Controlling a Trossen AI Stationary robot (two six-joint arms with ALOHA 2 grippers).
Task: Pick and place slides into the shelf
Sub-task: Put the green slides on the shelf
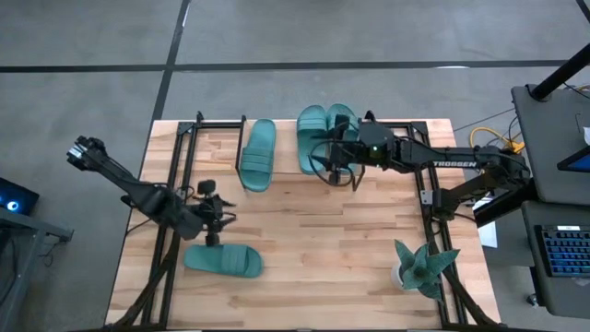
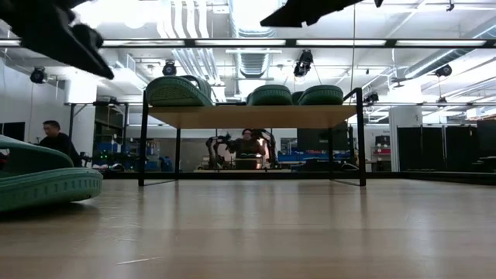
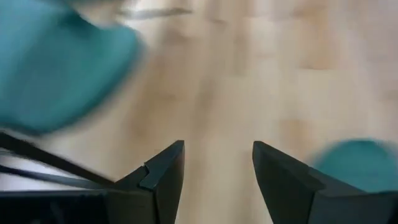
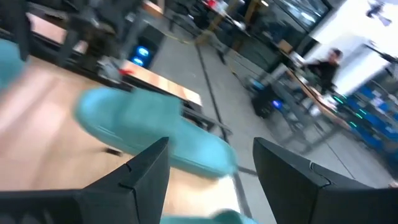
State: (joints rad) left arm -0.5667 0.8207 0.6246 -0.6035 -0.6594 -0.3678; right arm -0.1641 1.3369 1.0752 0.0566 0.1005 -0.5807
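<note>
On the shelf (image 1: pixel 277 129) three slides (image 1: pixel 258 154) sat; the fourth slide (image 1: pixel 223 261) lay well off it. Your left gripper (image 1: pixel 211 219), fingers parted and empty, hovered beside that one, likely lining up. Your right gripper (image 1: pixel 334 161), also spread and empty, hung over the shelf's pair.

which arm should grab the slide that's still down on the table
Left, probably. The left gripper hangs open just beside the loose slide at the table's near left. The right gripper, also open, is across the table over the shelf, where three slides sit.

A teal spiky plant (image 1: pixel 422 267) in a pale pot stands near the wooden table's (image 1: pixel 323 258) front right corner. Beyond the table, people (image 2: pixel 56 139) sit at workstations.
</note>
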